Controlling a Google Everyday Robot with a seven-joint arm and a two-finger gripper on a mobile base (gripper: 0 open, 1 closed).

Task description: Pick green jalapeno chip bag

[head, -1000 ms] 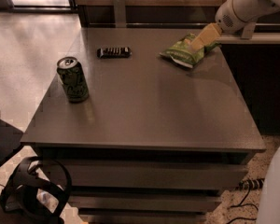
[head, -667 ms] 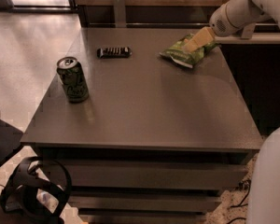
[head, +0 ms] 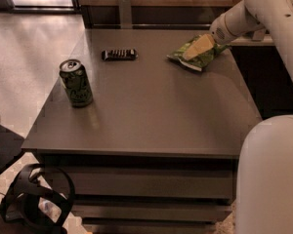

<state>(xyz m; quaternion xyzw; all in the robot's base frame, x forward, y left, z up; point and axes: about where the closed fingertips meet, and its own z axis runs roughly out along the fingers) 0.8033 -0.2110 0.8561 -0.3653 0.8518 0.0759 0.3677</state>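
Note:
The green jalapeno chip bag [head: 203, 61] lies crinkled on the far right part of the dark table [head: 151, 116], with a white sealed edge toward the front. My gripper [head: 196, 48] reaches in from the upper right on a white arm and sits right on top of the bag, covering its middle. The bag rests on the table top.
A dark green soda can [head: 76, 83] stands upright at the table's left. A black wrapped snack bar lies at the back, left of centre. A large white part of my arm [head: 271, 174] fills the lower right foreground. A black headset [head: 36, 204] lies on the floor at lower left.
My gripper has moved down and to the left, from the bag's right end onto its middle. The white arm part has grown in the lower right. The bag, can and snack bar have not moved.

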